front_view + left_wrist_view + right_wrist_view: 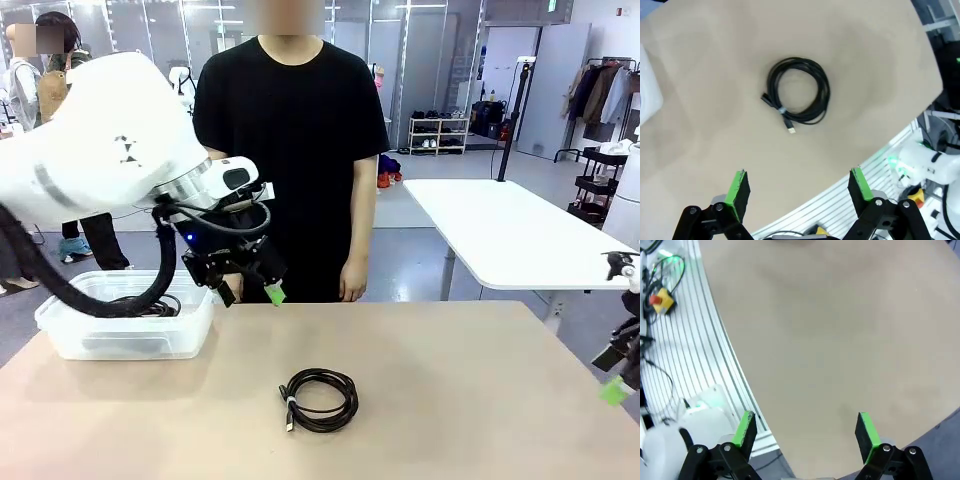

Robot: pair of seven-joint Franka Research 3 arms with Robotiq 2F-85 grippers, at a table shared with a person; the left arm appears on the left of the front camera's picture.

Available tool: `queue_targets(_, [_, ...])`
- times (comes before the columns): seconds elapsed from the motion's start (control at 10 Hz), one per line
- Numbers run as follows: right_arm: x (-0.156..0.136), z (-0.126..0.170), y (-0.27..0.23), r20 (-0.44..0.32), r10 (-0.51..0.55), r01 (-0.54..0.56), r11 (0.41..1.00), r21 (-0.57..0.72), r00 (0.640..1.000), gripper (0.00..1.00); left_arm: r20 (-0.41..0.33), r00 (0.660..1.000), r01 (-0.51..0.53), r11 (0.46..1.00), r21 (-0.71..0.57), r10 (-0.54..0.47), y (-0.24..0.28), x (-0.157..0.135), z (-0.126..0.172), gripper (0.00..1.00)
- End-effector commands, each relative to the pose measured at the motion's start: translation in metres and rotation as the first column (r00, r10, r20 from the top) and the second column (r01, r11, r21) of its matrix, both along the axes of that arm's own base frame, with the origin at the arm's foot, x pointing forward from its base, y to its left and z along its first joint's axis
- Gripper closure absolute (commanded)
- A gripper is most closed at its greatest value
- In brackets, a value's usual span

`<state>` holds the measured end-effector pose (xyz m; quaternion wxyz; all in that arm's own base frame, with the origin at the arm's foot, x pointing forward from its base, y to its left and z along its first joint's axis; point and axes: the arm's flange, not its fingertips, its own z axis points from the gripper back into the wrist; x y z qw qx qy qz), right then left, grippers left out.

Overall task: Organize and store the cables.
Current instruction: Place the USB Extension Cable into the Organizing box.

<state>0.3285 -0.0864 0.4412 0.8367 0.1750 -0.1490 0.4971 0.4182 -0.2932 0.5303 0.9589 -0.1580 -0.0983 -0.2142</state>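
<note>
One coiled black cable [319,399] lies flat on the tan table, near its middle toward the front, with a plug end sticking out at the left; the left wrist view sees this cable [798,90] from above. A second black cable [155,306] rests inside the clear plastic bin [65,335] at the left. My left gripper [251,293] hangs open and empty above the table, just right of the bin and behind the loose coil; its green pads [738,185] stand wide apart. My right gripper [805,431] is open and empty over the table's right edge, a green pad [614,391] showing.
A person in a black shirt [290,120] stands at the far edge, hands down. A white table [500,225] stands behind at the right. The tan tabletop [480,400] is bare to the right of the coil. A yellow box with a red button [659,299] sits off the table's side.
</note>
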Motion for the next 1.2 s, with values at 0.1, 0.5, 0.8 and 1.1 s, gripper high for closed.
queue_targets(0.1, [-0.076,-0.055,-0.008,0.185,0.217,-0.237,0.967,0.093,0.958,0.0,-0.015,0.998,-0.058,0.99,0.126,0.06,-0.008,0.006,-0.013,0.0])
queue_targets(0.5, [-0.118,-0.089,-0.021,0.286,0.266,-0.315,0.939,0.137,0.92,0.0,-0.076,0.971,-0.211,0.96,0.182,0.228,-0.042,-0.003,-0.077,0.0])
queue_targets(0.8, [-0.136,-0.105,-0.025,0.312,0.297,-0.361,0.917,0.172,0.902,0.0,-0.094,0.95,-0.279,0.946,0.166,0.297,-0.056,-0.002,-0.116,0.0])
queue_targets(1.1, [-0.07,-0.04,-0.105,0.287,0.299,-0.357,0.918,0.175,0.91,0.0,-0.076,0.942,-0.309,0.932,0.191,0.328,-0.066,0.005,-0.146,0.0])
